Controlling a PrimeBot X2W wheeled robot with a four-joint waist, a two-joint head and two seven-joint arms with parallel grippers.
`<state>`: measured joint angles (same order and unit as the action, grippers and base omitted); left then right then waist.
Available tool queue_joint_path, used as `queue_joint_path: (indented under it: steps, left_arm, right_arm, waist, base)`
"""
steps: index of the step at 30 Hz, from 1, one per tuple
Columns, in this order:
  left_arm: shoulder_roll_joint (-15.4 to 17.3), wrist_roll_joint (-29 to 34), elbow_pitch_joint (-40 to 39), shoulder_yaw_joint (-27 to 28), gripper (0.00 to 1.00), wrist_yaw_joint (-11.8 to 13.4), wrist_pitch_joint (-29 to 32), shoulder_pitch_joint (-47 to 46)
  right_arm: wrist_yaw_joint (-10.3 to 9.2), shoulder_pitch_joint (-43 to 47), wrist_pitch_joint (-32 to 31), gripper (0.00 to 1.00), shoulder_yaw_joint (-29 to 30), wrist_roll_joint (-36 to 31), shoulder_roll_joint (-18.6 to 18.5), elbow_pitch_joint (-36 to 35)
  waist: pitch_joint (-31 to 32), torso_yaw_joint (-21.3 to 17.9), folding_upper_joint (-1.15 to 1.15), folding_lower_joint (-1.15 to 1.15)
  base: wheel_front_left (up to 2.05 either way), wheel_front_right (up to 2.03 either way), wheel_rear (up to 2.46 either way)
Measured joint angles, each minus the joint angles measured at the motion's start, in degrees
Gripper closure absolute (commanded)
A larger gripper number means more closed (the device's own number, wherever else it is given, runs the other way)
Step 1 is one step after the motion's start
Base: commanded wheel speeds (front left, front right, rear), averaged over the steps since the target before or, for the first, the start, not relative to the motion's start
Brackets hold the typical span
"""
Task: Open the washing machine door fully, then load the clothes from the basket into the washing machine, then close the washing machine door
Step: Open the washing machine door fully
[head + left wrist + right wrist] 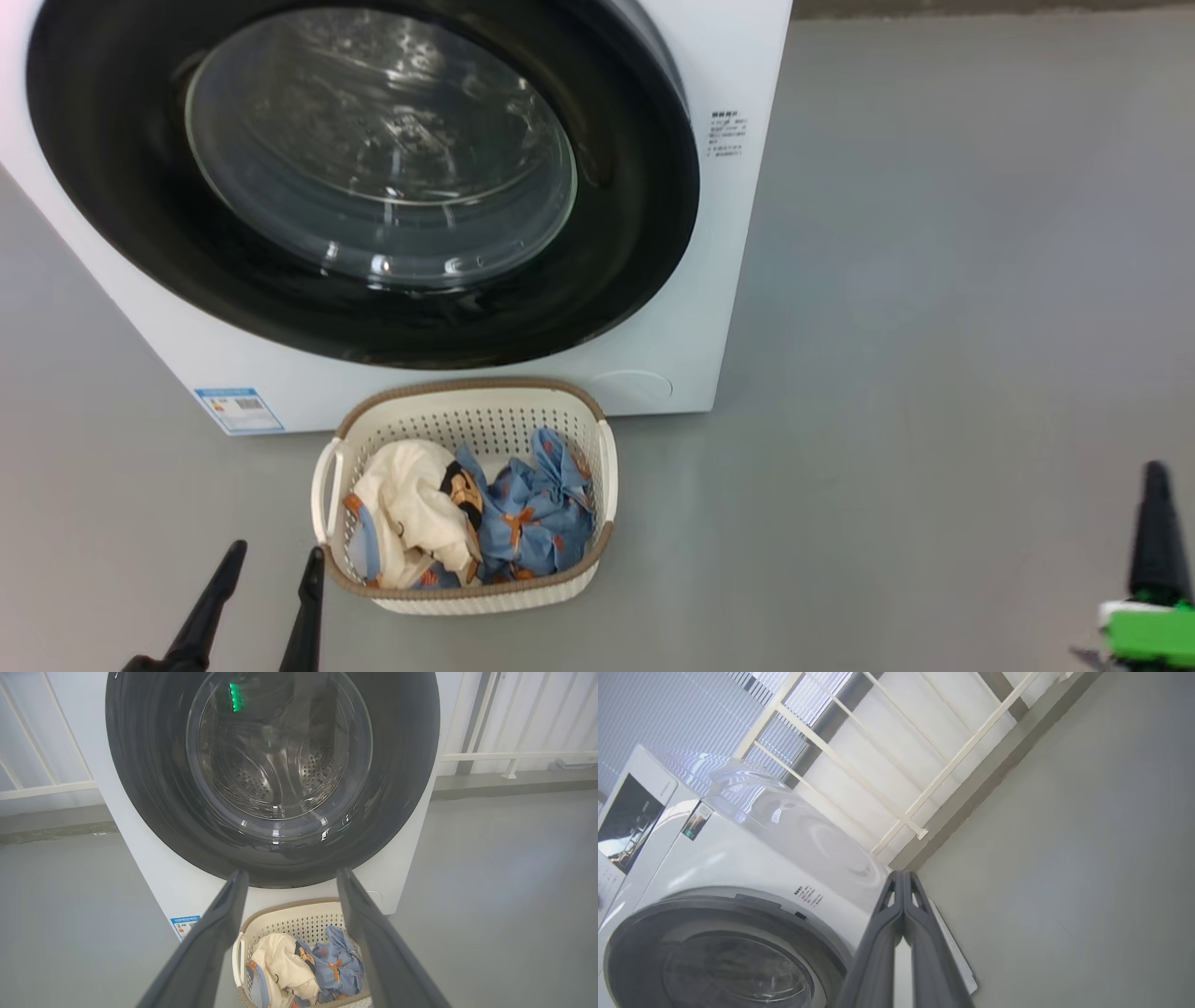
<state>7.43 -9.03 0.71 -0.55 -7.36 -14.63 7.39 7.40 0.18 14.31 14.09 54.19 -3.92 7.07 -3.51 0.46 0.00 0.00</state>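
nearest to us, at the lower left of the head view, our left gripper [277, 551] hovers over the grey floor [934, 327] with its 2 dark fingers apart and nothing between them. it is just beside the left side of the basket [467, 385], and its inner finger looks very close to the white handle [324, 485] there, but we cannot tell if they touch. at the lower right our right gripper [1158, 485] is well apart from the basket. its 2 fingers are pressed together with nothing in them, as the right wrist view shows plainly, and a bright green part [1148, 630] sits at its base.

the basket stands on the floor directly in front of the washing machine [747, 93], below the lower edge of the washing machine door [644, 215]. the clothes [485, 523] are all inside it: 1 cream piece with orange and black print on the left, and light blue pieces with orange patterns on the right, crumpled together.

behind the basket, the door is closed flat on the front of the machine. through its clear glass centre, in the left wrist view, we see the perforated steel drum [252, 779]. a small blue label [238, 409] is stuck on the lower left corner of the machine's front.

farthest away, a white railing [840, 765] runs behind the machine.
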Motion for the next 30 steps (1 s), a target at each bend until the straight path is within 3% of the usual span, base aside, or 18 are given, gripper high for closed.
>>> queue_joint_path:
  steps: [8, 13, 21, 30]
  left_arm:
    - [0.7, -0.3, -1.4, 0.5, 0.00, 0.0, 0.0, -0.3]
    - [0.8, -0.4, -2.0, 0.5, 0.00, 0.0, 0.0, -0.8]
    - [1.3, -0.4, -3.1, 0.5, 0.00, 0.0, 0.0, -3.0]
    - [2.0, -1.0, -4.1, 0.4, 0.00, 0.0, 0.0, -5.1]
  right_arm:
    - [0.00, -5.7, 0.3, 1.00, 1.7, 24.9, -4.7, 2.7]
    - [0.00, -11.4, -5.9, 1.00, 3.0, 36.0, -8.8, 5.7]
    - [0.00, -22.0, -17.9, 1.00, 5.9, 43.1, -12.2, 11.1]
    - [0.00, -34.2, -28.8, 1.00, 6.4, 43.0, -13.1, 13.2]
  waist:
    - [-4.1, -0.1, 0.00, 0.00]
    - [-7.1, -0.3, 0.00, 0.00]
    - [-12.0, 0.1, 0.00, 0.00]
    - [-17.3, 1.8, 0.00, 0.00]
  base:
    - [0.00, 0.00, 0.00]
    - [0.00, 0.00, 0.00]
    - [0.00, 0.00, 0.00]
    - [0.00, 0.00, 0.00]
